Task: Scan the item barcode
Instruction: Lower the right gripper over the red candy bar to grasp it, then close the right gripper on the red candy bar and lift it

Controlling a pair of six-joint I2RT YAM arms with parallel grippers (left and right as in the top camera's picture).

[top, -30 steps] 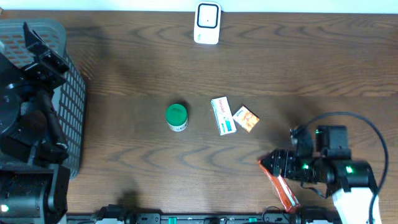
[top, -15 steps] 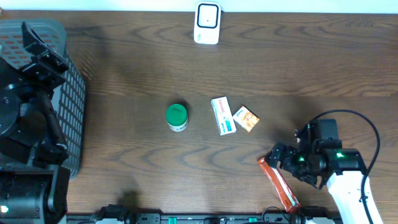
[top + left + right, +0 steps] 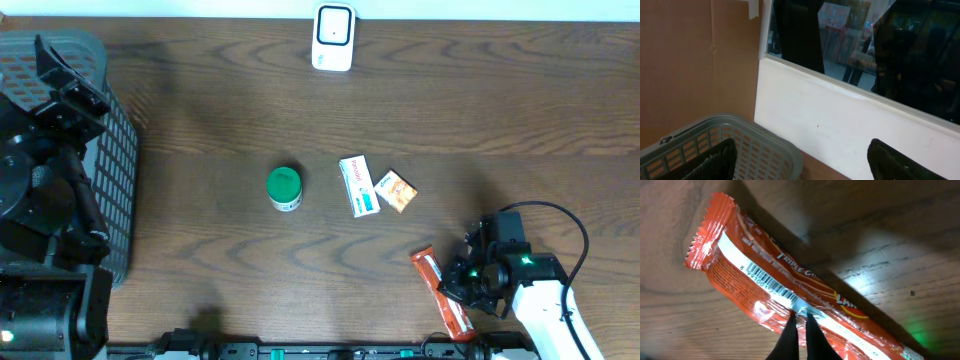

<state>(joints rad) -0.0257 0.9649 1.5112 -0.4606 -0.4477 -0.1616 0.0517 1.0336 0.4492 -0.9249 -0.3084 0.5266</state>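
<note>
An orange snack bar [image 3: 440, 295] lies near the table's front right edge. In the right wrist view its wrapper [image 3: 740, 265] runs diagonally, with the barcode [image 3: 767, 286] on a white strip facing up. My right gripper [image 3: 464, 284] is down on the bar, and its jaws [image 3: 801, 316] are shut, pinching the wrapper's raised seam beside the barcode. A white scanner [image 3: 333, 37] stands at the table's far edge. My left gripper [image 3: 801, 152] hangs open and holds nothing, up over the basket at the far left.
A grey mesh basket [image 3: 118, 150] fills the left side under the left arm; its rim [image 3: 740, 125] shows in the left wrist view. Mid-table sit a green-lidded jar [image 3: 284, 187], a white and teal box [image 3: 358, 185] and a small orange box [image 3: 396, 190].
My right arm drew back toward the front edge and dropped onto the bar. Its jaws went from open to shut on the wrapper. The bar shifted slightly left. The left arm stayed still.
</note>
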